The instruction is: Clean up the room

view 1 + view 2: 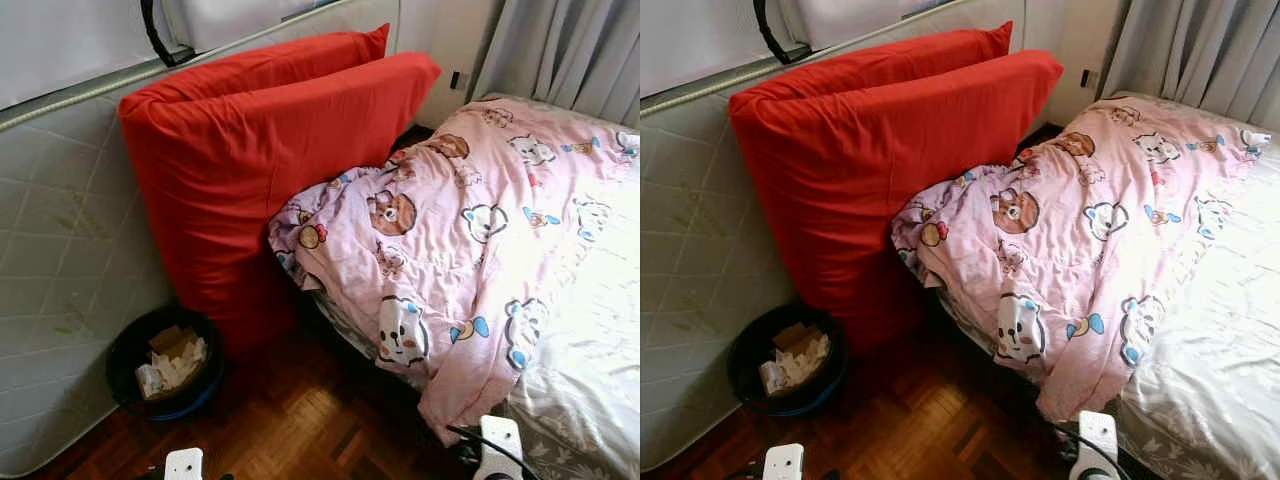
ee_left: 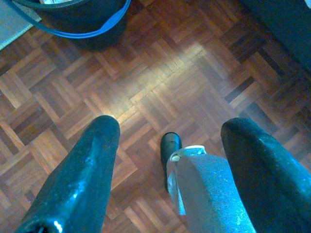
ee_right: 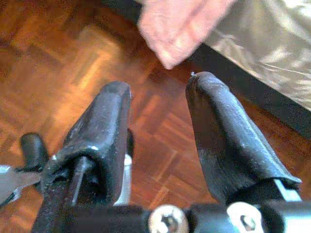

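the left gripper (image 2: 167, 128) hangs low over the parquet floor (image 2: 160, 73), its two black fingers (image 2: 80, 179) spread wide with nothing between them. just beyond its fingertips sits a dark waste bin (image 2: 80, 22) with a blue rim. the right gripper (image 3: 158, 92) also hangs above the floor, fingers parted and empty, close to the side of the bed (image 3: 272, 43), with a drooping corner of the pink duvet (image 3: 177, 26) just past its tips.

taking the bed as the landmark: it fills the right of the room, covered by a pale patterned sheet (image 1: 590, 400). the pink duvet (image 1: 470, 230), printed with cartoon bears and dogs, lies rumpled across the bed and spills over its left edge, one flap hanging down toward the floor. pressed against the bed's left side, one large red cushion (image 1: 260, 170), folded double, stands on edge, leaning back on an upright quilted mattress (image 1: 60, 260). the duvet's bunched end touches the front of the cushion. the waste bin (image 1: 165, 362), holding crumpled paper and card, sits on the floor left of the bed, at the foot of the cushion and touching the mattress. grey curtains (image 1: 570, 50) hang behind the bed's far end.
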Motion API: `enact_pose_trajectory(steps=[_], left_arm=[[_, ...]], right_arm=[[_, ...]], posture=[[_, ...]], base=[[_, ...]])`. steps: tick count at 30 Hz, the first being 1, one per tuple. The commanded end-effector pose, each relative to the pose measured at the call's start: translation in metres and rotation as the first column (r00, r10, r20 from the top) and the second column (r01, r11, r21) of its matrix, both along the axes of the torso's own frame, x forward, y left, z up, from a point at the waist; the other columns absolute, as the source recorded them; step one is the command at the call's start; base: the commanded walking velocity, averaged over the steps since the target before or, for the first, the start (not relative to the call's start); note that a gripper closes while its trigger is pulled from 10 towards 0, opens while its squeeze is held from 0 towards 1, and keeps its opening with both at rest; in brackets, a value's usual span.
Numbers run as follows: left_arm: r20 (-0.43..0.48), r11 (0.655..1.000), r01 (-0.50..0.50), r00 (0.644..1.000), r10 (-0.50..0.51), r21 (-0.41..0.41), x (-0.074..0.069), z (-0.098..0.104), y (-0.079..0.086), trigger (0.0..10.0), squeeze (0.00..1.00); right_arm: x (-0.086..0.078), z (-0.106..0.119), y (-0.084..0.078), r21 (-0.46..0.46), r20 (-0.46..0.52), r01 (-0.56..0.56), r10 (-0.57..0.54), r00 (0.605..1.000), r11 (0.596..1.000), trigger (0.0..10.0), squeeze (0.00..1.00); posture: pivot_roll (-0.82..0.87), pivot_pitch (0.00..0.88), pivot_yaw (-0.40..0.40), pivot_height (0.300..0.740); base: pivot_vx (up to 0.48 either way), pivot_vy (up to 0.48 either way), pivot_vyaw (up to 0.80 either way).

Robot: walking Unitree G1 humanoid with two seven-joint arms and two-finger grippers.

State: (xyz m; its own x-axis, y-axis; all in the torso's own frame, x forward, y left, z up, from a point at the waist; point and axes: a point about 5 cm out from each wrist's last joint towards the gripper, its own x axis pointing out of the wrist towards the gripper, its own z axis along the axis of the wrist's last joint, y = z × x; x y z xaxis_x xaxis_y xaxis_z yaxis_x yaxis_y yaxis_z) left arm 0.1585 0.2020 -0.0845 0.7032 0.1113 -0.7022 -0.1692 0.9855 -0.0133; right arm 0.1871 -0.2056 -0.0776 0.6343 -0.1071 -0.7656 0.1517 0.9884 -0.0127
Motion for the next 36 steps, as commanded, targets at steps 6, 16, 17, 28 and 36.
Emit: enact_pose_trajectory(steps=[6,16,17,28,36], left_arm=[[-0.016,1.000,0.013,1.000,-0.013,0.008,-0.002,-0.001,0.000,10.0,0.00],[-0.011,1.000,-0.013,1.000,0.014,0.007,0.001,0.000,0.002,10.0,0.00],[-0.009,1.000,-0.014,1.000,0.014,0.007,0.002,0.000,0.003,10.0,0.00],[-0.029,1.000,-0.030,0.999,0.030,-0.002,0.002,-0.001,0.003,10.0,0.00],[-0.034,0.999,-0.039,0.999,0.038,-0.011,0.002,-0.001,0.000,10.0,0.00]], right_arm=[[-0.007,-0.006,0.015,0.079,-0.028,-0.023,0.025,0.999,0.997,10.0,0.00],[-0.027,-0.013,0.001,0.071,-0.065,0.052,-0.047,0.997,0.996,10.0,0.00],[-0.029,-0.013,0.001,0.062,-0.072,0.047,-0.042,0.996,0.997,10.0,0.00],[-0.034,-0.015,-0.003,0.029,-0.098,0.032,-0.029,0.995,0.999,10.0,0.00],[-0.026,-0.012,-0.003,0.019,-0.078,0.027,-0.026,0.997,0.999,10.0,0.00]], posture=[[-0.04,0.074,0.020,0.740],[-0.03,0.065,0.019,0.740],[-0.03,0.062,0.022,0.740],[-0.03,0.034,0.013,0.740],[-0.03,0.027,-0.003,0.740]], base=[[0.000,0.000,0.00],[0.000,0.000,0.00],[0.000,0.000,0.80],[0.000,0.000,0.80],[0.000,0.000,0.80]])
